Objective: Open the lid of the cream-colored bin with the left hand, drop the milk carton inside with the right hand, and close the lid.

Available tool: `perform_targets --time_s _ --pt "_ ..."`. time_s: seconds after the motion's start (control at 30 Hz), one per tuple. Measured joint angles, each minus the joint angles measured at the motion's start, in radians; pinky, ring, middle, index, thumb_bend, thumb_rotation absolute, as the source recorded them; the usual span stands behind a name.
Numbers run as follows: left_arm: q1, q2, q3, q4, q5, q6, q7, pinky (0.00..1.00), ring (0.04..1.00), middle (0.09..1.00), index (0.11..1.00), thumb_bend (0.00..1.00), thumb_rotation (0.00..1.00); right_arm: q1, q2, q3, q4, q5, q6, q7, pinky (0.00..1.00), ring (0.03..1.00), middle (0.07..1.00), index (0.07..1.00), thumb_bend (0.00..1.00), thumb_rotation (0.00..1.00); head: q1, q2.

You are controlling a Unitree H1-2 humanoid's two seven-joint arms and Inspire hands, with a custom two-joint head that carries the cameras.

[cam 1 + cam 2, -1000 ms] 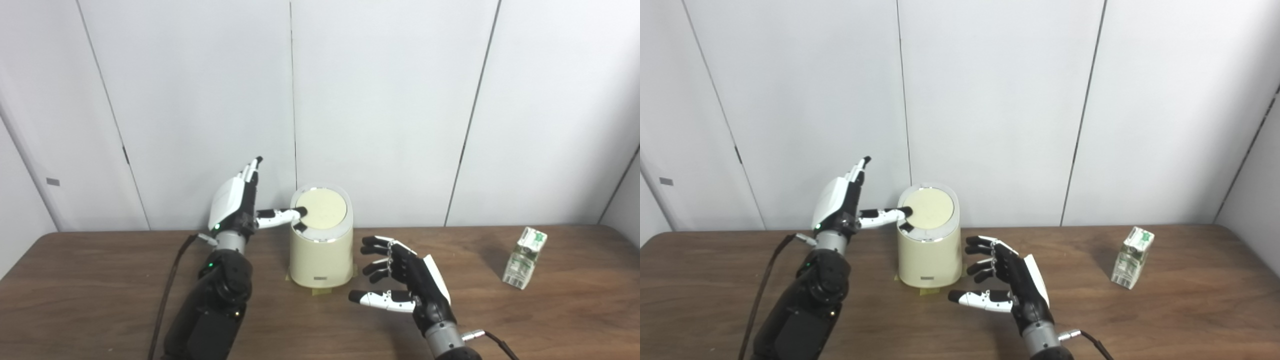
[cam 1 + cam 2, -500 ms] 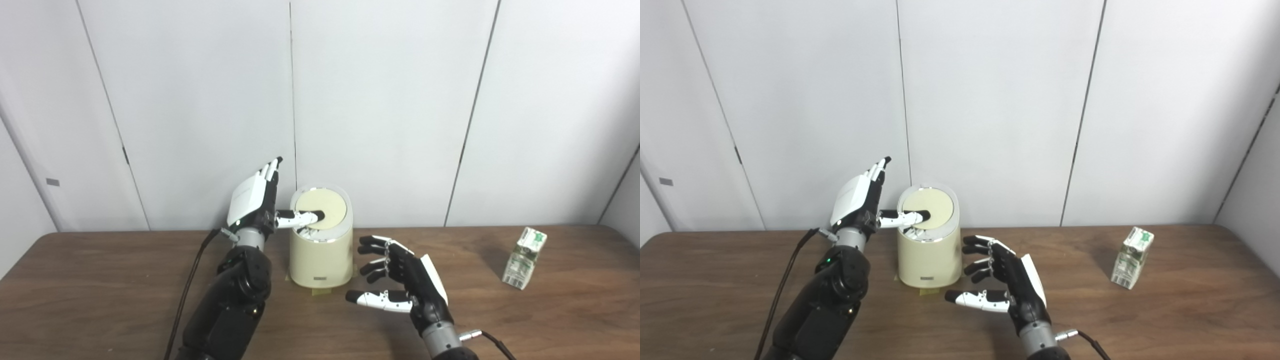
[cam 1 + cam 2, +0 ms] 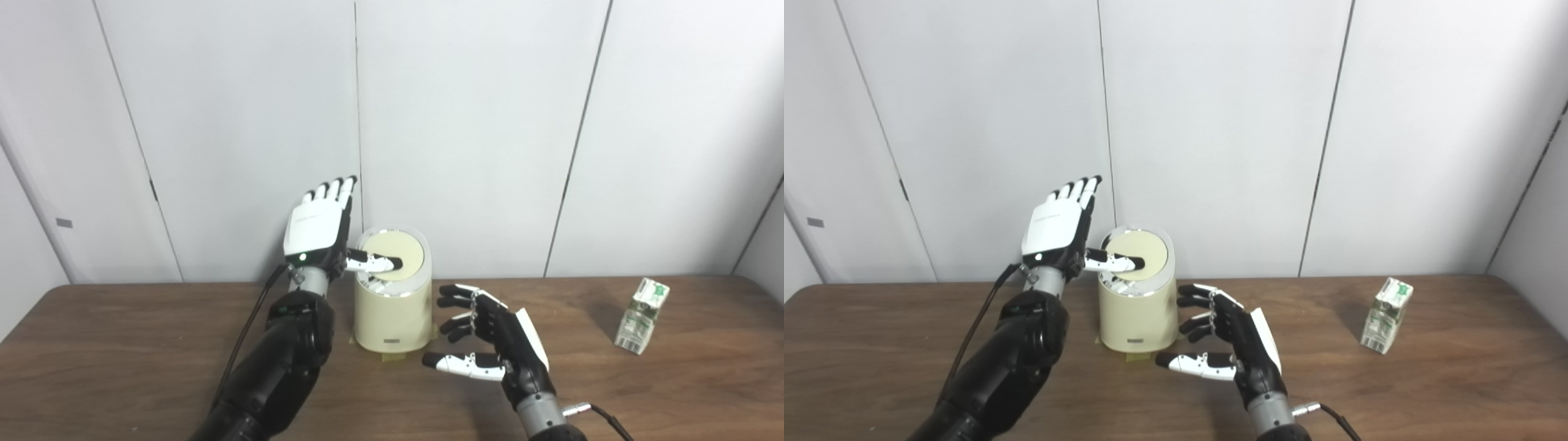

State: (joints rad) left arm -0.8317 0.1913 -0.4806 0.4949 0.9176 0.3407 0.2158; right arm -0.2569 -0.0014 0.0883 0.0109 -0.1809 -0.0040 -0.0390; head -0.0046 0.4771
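The left robot hand [image 3: 315, 229] was raised beside the upper left of the cream-colored bin [image 3: 392, 306], its fingers [image 3: 334, 190] extended upward and apart, the white back of the palm facing the cameras. Its thumb [image 3: 375, 263] reached sideways over the round lid [image 3: 395, 254] and its tip rested near the lid's middle; the hand gripped nothing. The lid appeared tipped slightly down at its near-left edge, though how far could not be told. The bin stood upright on the wooden table [image 3: 122, 355], near the table's far edge and close to the white panelled wall [image 3: 478, 122], with a small yellowish pad showing under its base. Just right of the bin and nearer the cameras, the right robot hand [image 3: 496, 346] hovered low over the table, fingers spread and curled toward the bin, empty and apart from it. Well to the right, the milk carton [image 3: 642, 315] stood on the table, leaning a little, clear of both hands.
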Motion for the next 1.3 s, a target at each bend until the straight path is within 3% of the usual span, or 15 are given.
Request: perform_targets --time_s 0.3,0.47,0.53,0.63,0.73,0.9,1.0,1.1,1.13,1.3 --pt "-0.010 0.031 -0.065 -0.017 0.089 0.039 -0.079 1.00 1.000 1.000 1.000 1.00 0.18 0.002 -0.002 0.000 -0.019 -0.001 0.009 0.003 0.48 0.537 0.697 0.706 0.63 0.02 0.003 0.009" --pt "-0.005 0.033 -0.054 -0.028 0.089 0.038 -0.099 0.97 1.000 1.000 1.000 1.00 0.20 0.003 -0.002 -0.001 -0.029 0.008 0.016 0.006 0.46 0.542 0.705 0.714 0.63 0.03 0.006 0.011" --pt "0.016 0.015 0.003 -0.037 0.035 0.033 -0.093 0.94 1.000 1.000 1.000 1.00 0.26 0.003 -0.004 0.000 -0.029 0.008 0.016 0.006 0.46 0.539 0.704 0.716 0.62 0.03 0.009 0.009" --pt "0.078 -0.039 0.151 -0.081 -0.121 0.024 -0.102 0.98 1.000 1.000 1.000 1.00 0.31 0.003 -0.009 0.000 -0.028 0.007 0.016 0.008 0.46 0.543 0.709 0.718 0.62 0.01 0.011 0.006" --pt "0.123 -0.077 0.246 -0.116 -0.263 0.010 -0.114 0.88 1.000 1.000 1.000 1.00 0.37 0.003 -0.015 -0.001 -0.028 0.004 0.016 0.007 0.47 0.551 0.710 0.717 0.62 0.03 0.012 0.008" --pt "0.150 -0.073 0.311 -0.183 -0.372 -0.010 -0.127 0.88 1.000 1.000 1.000 1.00 0.39 0.003 -0.016 -0.001 -0.028 0.000 0.019 0.006 0.46 0.550 0.713 0.717 0.62 0.03 0.018 0.008" --pt "0.180 -0.063 0.378 -0.245 -0.474 -0.048 -0.153 0.88 1.000 1.000 1.000 0.98 0.34 0.004 -0.016 -0.001 -0.028 0.002 0.019 0.009 0.45 0.546 0.721 0.721 0.62 0.02 0.021 0.009" --pt "0.241 -0.049 0.442 -0.325 -0.600 -0.063 -0.212 0.90 1.000 1.000 1.000 0.95 0.34 0.004 -0.019 -0.005 -0.028 0.009 0.022 0.011 0.46 0.546 0.722 0.718 0.63 0.02 0.023 0.009" --pt "0.269 -0.045 0.457 -0.345 -0.630 -0.065 -0.224 0.88 0.984 0.993 0.998 0.93 0.33 0.005 -0.020 -0.008 -0.028 0.013 0.024 0.011 0.46 0.544 0.721 0.718 0.63 0.01 0.025 0.009" --pt "0.402 -0.040 0.502 -0.440 -0.713 -0.095 -0.229 0.71 0.753 0.796 0.821 0.79 0.20 0.004 -0.024 -0.020 -0.023 0.016 0.024 0.006 0.46 0.553 0.705 0.709 0.64 0.01 0.028 0.012"
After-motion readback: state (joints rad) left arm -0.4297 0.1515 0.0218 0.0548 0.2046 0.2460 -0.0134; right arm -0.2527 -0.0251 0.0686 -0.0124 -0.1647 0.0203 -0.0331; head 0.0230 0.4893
